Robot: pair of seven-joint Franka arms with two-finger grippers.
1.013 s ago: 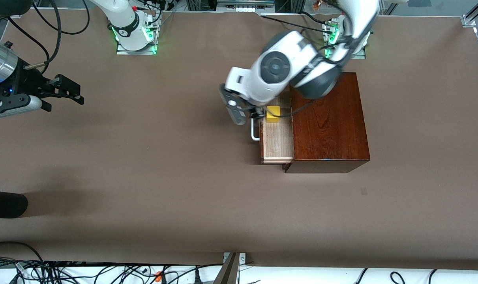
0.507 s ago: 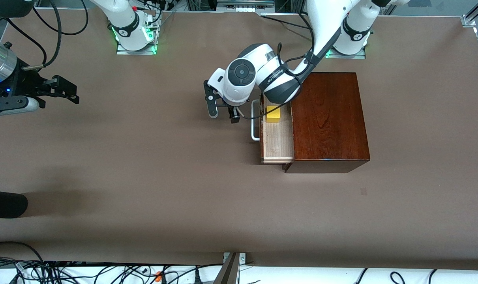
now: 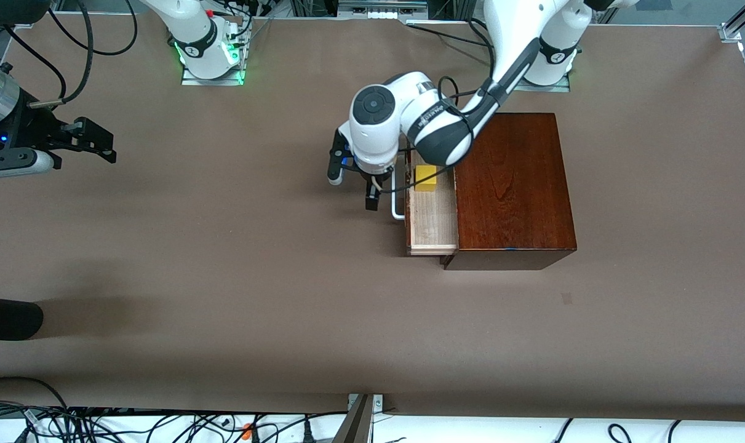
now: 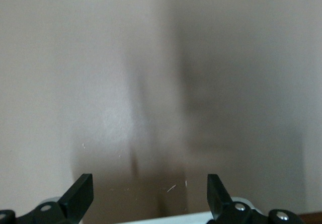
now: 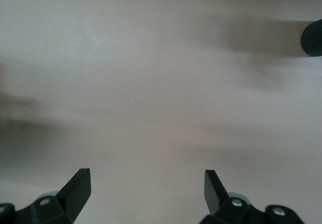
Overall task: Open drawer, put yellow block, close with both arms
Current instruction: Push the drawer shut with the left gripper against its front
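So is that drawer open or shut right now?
Open. The drawer sticks out of the box, its pale tray showing, with the yellow block lying inside.

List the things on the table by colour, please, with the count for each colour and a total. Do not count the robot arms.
Yellow: 1, the yellow block, lying in the open drawer.
Pale wood: 1, the drawer, pulled out of the box.
Dark mahogany: 1, the box.
White: 1, the handle on the drawer front.
Total: 4

Glossy mahogany box (image 3: pixel 513 184), pale matt wooden drawer (image 3: pixel 432 218)
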